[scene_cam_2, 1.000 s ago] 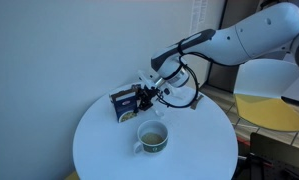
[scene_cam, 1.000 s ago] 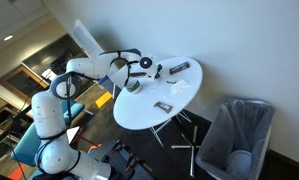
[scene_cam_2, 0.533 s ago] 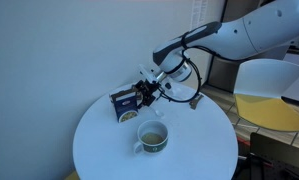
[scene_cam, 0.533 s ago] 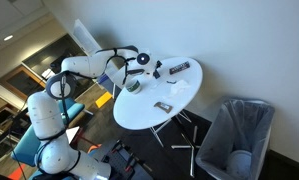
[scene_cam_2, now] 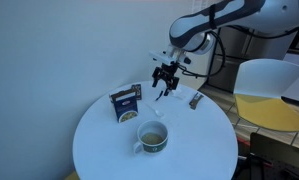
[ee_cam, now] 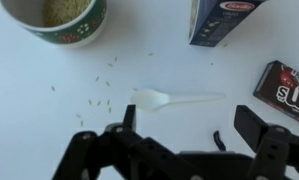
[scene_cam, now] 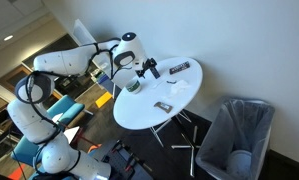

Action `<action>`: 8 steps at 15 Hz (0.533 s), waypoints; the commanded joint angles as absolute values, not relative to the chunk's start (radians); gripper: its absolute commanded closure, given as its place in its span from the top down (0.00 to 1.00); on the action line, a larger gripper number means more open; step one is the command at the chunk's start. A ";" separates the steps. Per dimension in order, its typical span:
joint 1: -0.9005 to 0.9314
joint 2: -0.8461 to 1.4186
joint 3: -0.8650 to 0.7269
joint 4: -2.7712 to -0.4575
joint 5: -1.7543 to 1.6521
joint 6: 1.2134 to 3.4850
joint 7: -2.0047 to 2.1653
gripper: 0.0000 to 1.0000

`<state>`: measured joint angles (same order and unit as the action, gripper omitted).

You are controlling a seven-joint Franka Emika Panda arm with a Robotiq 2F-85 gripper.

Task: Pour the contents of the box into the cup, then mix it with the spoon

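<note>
The box (scene_cam_2: 125, 103), dark blue with a picture on it, stands upright on the white round table (scene_cam_2: 99, 150); its lower part shows in the wrist view (ee_cam: 224, 20). The squat cup (scene_cam_2: 152, 137) sits in front of it, with pale grains inside (ee_cam: 69, 15). A white plastic spoon (ee_cam: 176, 98) lies flat between them, bowl toward the cup. My gripper (scene_cam_2: 166, 80) hangs open above the table, to the right of the box and touching nothing. In the wrist view the gripper (ee_cam: 194, 125) is over the spoon, with nothing between the fingers.
Loose grains (ee_cam: 94, 100) are scattered on the table beside the cup. A flat dark candy packet (ee_cam: 287, 85) lies to the right near the table's edge (scene_cam_2: 195, 100). A yellow chair (scene_cam_2: 274, 100) stands beside the table. A grey bin (scene_cam: 239, 135) is on the floor.
The gripper opened and let go of the box, then rose up and away from it. The box stays standing beside the cup.
</note>
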<state>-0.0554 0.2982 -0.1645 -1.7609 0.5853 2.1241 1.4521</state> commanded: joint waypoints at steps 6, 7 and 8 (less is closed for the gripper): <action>-0.088 0.220 -0.158 -1.738 0.301 1.914 1.365 1.00; -0.091 0.219 -0.159 -1.735 0.297 1.902 1.352 1.00; -0.093 0.220 -0.159 -1.734 0.296 1.899 1.342 1.00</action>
<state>-0.0818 0.2193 -0.1703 -1.7367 0.2987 1.9013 1.3404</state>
